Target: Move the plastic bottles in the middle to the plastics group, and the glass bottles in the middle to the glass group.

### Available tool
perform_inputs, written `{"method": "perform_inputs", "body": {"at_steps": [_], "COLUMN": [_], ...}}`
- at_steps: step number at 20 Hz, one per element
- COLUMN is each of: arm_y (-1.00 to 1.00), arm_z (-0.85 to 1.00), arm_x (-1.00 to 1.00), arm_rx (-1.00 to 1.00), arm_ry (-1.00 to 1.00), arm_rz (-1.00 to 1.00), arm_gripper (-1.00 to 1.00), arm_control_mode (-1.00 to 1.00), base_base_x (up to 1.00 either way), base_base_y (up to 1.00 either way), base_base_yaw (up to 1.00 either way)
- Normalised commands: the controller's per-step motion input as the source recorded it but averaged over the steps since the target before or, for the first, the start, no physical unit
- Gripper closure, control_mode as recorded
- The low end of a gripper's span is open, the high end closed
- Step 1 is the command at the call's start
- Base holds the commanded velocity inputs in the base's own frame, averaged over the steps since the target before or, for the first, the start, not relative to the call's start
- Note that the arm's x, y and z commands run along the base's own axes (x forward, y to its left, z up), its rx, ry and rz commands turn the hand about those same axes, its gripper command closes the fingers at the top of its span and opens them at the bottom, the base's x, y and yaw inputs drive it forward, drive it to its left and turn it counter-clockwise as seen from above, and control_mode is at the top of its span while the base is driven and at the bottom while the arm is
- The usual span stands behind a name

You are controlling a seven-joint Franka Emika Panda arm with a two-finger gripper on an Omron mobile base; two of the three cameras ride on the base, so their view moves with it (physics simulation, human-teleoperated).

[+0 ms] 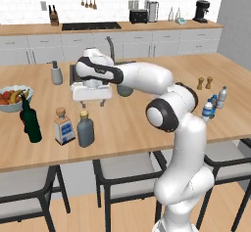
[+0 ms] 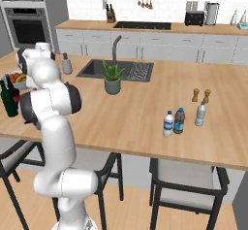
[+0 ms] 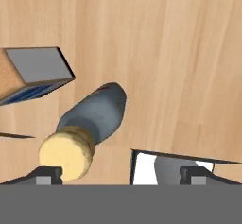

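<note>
Overhead, the open gripper hung empty above the grey bottle, square bottle at its nine o'clock, apparently backing away after setting the grey one down.

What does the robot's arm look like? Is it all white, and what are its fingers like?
Mostly white: the arm is made of smooth, rounded glossy segments with dark grey to black rings and round caps at the joints. At its end sits a boxy white gripper. Its two fingers are small, dark and blocky. No cables or markings can be seen.
</note>
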Motion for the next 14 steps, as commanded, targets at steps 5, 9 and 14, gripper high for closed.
{"method": "perform_inputs", "body": {"at_steps": [5, 9, 14], "arm_y": [-0.8, -0.89, -0.89], "arm_z": [0.17, 0.12, 0.03], "arm_x": [-0.41, -0.57, -0.81], "arm_rx": [0.0, 0.0, 0.0], "arm_ry": [-0.24, -0.26, -0.23], "arm_rz": [0.0, 0.0, 0.0], "arm_gripper": [-1.0, -1.0, -1.0], "arm_control_mode": [-1.0, -1.0, -1.0], "base_base_x": [0.0, 0.0, 0.0], "base_base_y": [0.0, 0.0, 0.0], "base_base_yaw": [0.0, 0.0, 0.0]}}
